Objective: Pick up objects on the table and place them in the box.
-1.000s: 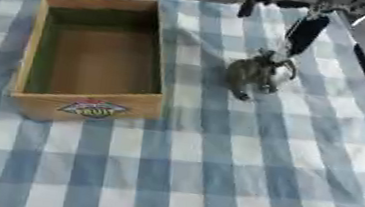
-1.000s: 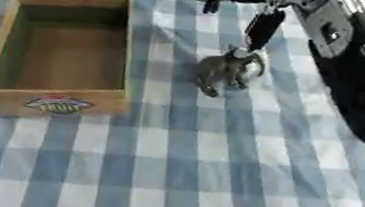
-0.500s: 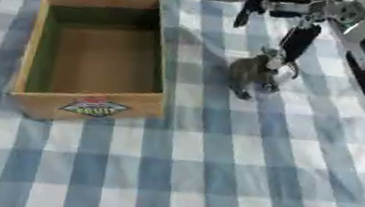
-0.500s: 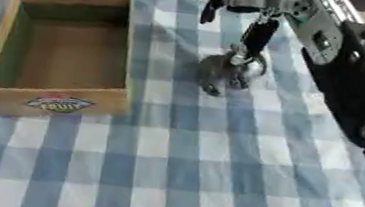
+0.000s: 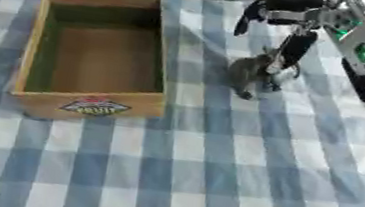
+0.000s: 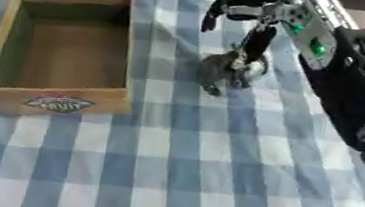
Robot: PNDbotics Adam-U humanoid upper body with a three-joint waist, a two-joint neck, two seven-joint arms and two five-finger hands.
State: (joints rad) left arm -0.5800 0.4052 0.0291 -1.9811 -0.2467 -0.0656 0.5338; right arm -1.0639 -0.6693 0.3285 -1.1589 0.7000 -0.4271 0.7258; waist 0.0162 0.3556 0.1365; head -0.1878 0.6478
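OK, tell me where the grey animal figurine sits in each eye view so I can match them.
Left eye view: grey animal figurine right of centre in the upper half, right of the wooden box, under the right hand.
Right eye view: same figurine close to centre in the upper half.
Shared landmark: the box's label on its near wall.

right hand (image 5: 287, 23) blurred; contact with grey figurine (image 5: 256, 74) unclear

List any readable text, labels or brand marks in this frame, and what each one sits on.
"FRUIT": on the oval label on the near end wall of the open wooden box. Smaller marks around that word are too blurred to read.
No other text can be read; the robot hand shows only green and purple lights.
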